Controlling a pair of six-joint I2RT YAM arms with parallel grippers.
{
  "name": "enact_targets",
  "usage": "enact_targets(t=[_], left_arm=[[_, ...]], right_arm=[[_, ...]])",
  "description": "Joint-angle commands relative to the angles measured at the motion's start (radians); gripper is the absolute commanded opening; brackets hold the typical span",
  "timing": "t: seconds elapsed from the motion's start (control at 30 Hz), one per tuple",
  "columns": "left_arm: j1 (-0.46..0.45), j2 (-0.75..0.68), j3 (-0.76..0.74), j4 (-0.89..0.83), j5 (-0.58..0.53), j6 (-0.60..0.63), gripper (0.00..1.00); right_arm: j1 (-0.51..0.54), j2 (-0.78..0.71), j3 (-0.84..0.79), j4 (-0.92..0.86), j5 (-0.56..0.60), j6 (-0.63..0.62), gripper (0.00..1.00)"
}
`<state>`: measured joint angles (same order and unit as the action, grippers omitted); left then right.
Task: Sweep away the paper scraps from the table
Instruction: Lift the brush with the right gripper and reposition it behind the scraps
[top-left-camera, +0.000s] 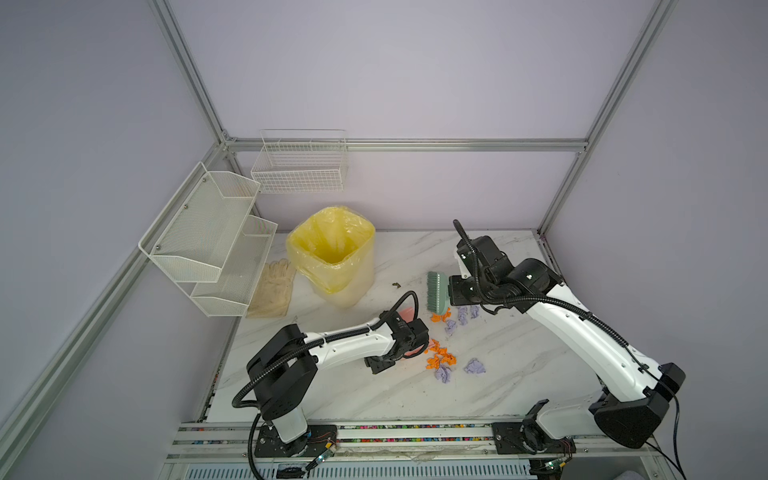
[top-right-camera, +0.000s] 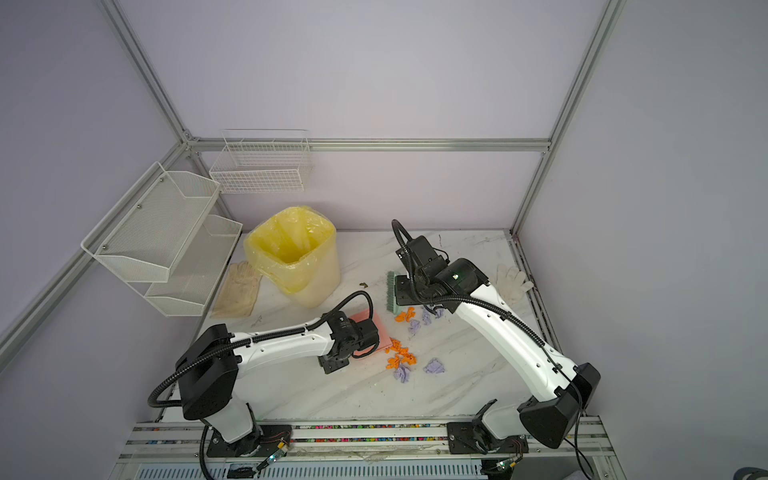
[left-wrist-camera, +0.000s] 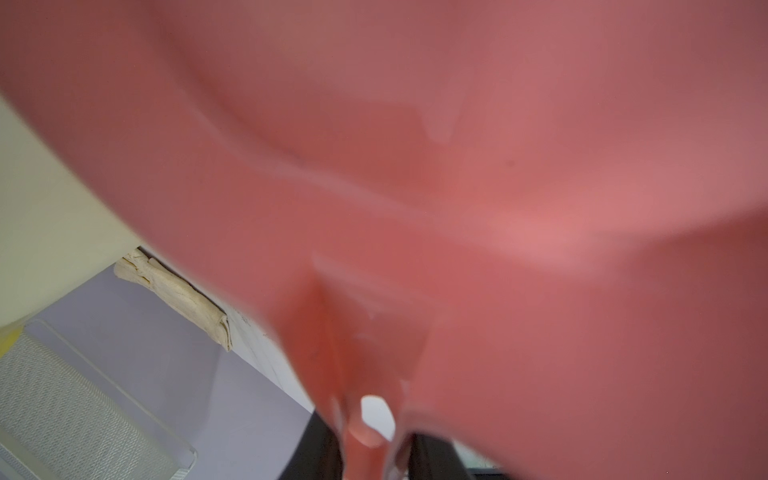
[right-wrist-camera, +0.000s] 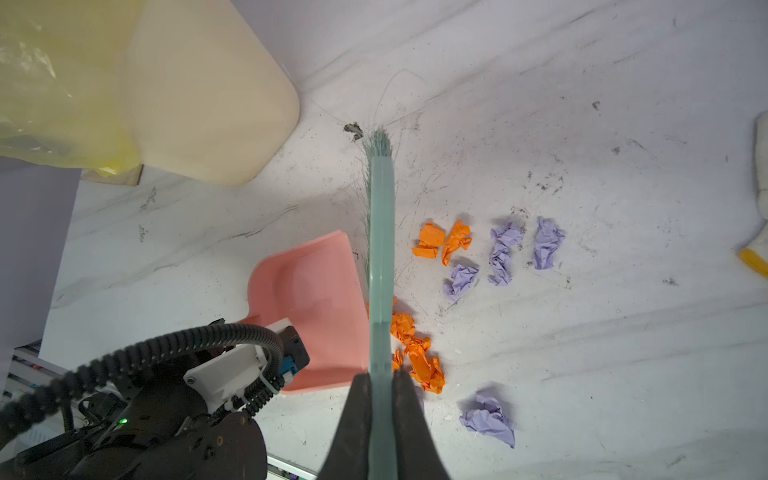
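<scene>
Left hand (left-wrist-camera: 370, 453) clamped on dustpan (right-wrist-camera: 316, 291) handle; pan on bench (right-wrist-camera: 602, 374). Right hand (right-wrist-camera: 381, 376) clamped on brush (right-wrist-camera: 381, 232), brush near pan's mouth. Scraps (right-wrist-camera: 424, 361) lie on bench off pan's mouth: orange nearest, some touching its edge; purple farther out.

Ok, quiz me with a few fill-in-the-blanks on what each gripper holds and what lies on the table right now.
1. The right gripper is shut on the green ____.
2. The left gripper holds the dustpan, which is ____ in colour.
3. The paper scraps on the table are orange and ____.
4. The bin has a ____ plastic liner.
Missing words: brush; pink; purple; yellow.
</scene>
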<state>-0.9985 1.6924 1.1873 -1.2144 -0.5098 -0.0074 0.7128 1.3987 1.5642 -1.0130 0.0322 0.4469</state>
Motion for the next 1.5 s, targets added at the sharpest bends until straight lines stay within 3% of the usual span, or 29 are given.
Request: enact_targets(t=[0.0,0.17,0.47,1.13,1.27,1.47], left_arm=[[0.012,-0.037,0.014,0.022,0.001,-0.032,0.03],[0.024,-0.03,-0.01,0.047,0.006,-0.04,0.04],[0.045,-0.024,-0.039,0.099,0.033,-0.042,0.08],[0.089,-0.04,-0.049,0.124,0.063,-0.044,0.22],[0.091,-0.027,-0.048,0.124,0.074,-0.045,0.39],[0.097,-0.033,-0.049,0.125,0.086,-0.04,0.72]], right_arm=[[0.005,-0.013,-0.058,0.09,-0.068,0.026,0.0],[0.008,-0.02,-0.16,0.201,-0.143,0.057,0.0],[0.027,0.029,-0.265,0.289,-0.152,0.066,0.0],[0.027,0.065,-0.313,0.314,-0.135,0.055,0.0],[0.028,0.059,-0.313,0.313,-0.133,0.056,0.0],[0.028,0.056,-0.308,0.31,-0.13,0.055,0.0]])
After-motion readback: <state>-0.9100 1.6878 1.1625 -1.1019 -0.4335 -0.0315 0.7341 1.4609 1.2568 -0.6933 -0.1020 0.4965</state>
